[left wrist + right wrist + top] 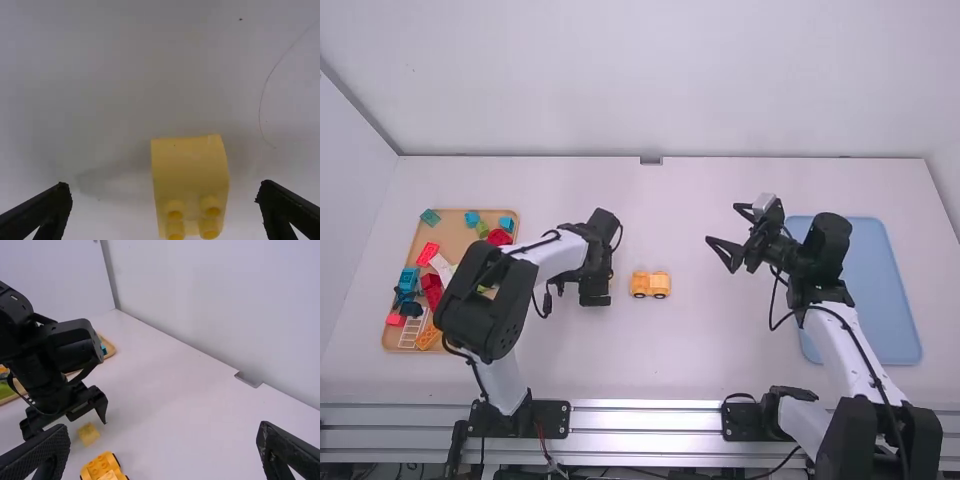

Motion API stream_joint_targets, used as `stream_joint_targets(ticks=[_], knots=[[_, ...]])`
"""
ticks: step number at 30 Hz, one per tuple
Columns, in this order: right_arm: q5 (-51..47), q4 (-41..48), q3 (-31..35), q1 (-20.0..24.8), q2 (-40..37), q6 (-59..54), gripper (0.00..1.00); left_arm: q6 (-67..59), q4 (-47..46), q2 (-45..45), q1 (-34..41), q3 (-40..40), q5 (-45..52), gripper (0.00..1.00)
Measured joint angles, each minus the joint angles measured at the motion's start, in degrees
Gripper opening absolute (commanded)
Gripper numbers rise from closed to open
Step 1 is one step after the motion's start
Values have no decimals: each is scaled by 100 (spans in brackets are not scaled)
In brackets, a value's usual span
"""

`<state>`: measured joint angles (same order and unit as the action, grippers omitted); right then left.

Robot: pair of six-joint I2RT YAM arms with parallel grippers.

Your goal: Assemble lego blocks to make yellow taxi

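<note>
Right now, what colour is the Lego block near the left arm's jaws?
The Lego block is yellow, clearest in the left wrist view.

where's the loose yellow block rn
In the left wrist view, the loose yellow block sits between the open fingers of the left gripper; in the right wrist view it lies beside the yellow toy car, on the left arm's side.

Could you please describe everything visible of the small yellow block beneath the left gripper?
The small yellow, plastic-looking block has a smooth, seemingly curved face and four round studs at one end. It lies studs up on the white table, apart from the orange-yellow wheeled car body; the left gripper's open fingers stand clear on either side.
</note>
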<state>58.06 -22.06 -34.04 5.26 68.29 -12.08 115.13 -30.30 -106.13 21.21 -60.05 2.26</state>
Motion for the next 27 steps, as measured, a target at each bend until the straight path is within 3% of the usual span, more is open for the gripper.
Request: stream_joint_targets(ticks=[8,11,14,15,27], knots=[[2,0,0,0,0,-4,98,-1681,-828,348,-4,-938,-387,99],[-4,0,0,0,0,7,98,-3366,-1681,540,-13,-1703,-1152,100],[-17,0,0,0,0,2,98,-4605,-2124,557,-22,-2105,-1794,88],[-15,0,0,0,0,-4,98,-5396,-2273,560,-26,-2264,-2175,99],[-127,0,0,0,0,-9,98,-10260,-2050,566,-44,-2378,-3567,99]])
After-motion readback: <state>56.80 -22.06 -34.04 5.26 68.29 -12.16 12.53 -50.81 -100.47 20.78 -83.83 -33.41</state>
